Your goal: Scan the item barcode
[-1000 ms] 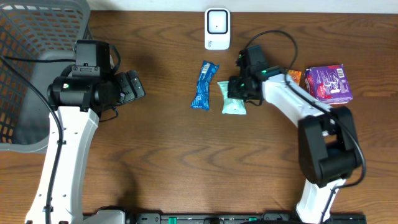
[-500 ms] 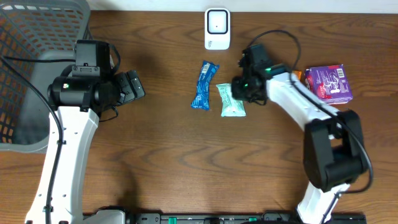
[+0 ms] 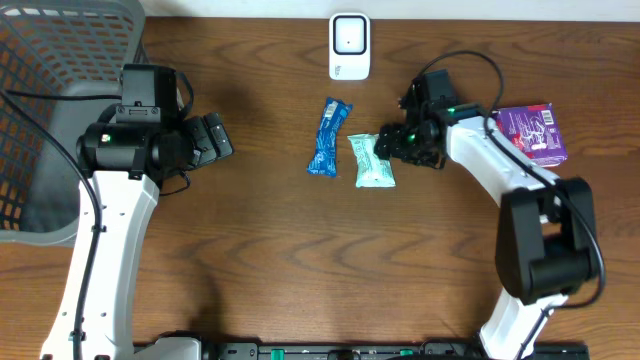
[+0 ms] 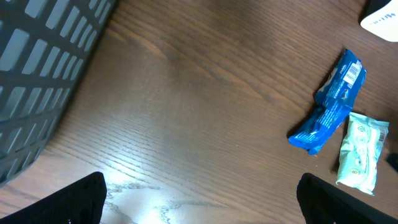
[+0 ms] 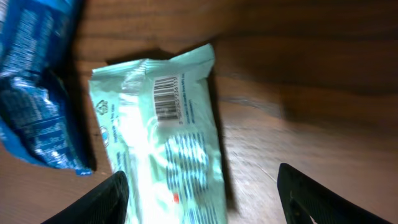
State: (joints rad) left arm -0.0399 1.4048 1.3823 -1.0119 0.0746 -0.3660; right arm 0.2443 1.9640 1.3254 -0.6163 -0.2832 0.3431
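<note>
A mint-green packet [image 3: 373, 161] lies flat on the table, its barcode [image 5: 166, 98] facing up in the right wrist view. My right gripper [image 3: 397, 143] sits at the packet's right edge, open. In the right wrist view [image 5: 208, 199] the packet [image 5: 161, 143] lies below the left half of the gap, and the right finger [image 5: 311, 193] stands well off it. A blue wrapper [image 3: 328, 137] lies just left of the packet. The white scanner [image 3: 349, 46] stands at the back centre. My left gripper [image 3: 215, 140] hovers open over bare wood at the left [image 4: 202, 205].
A grey mesh basket [image 3: 50, 100] fills the far left. A purple box [image 3: 530, 133] rests at the right behind my right arm, with an orange item [image 3: 474, 122] next to it.
My right gripper has opened and let go of the mint-green packet, which now lies on the table. The right arm has drawn back to the right. The left arm has not moved.
</note>
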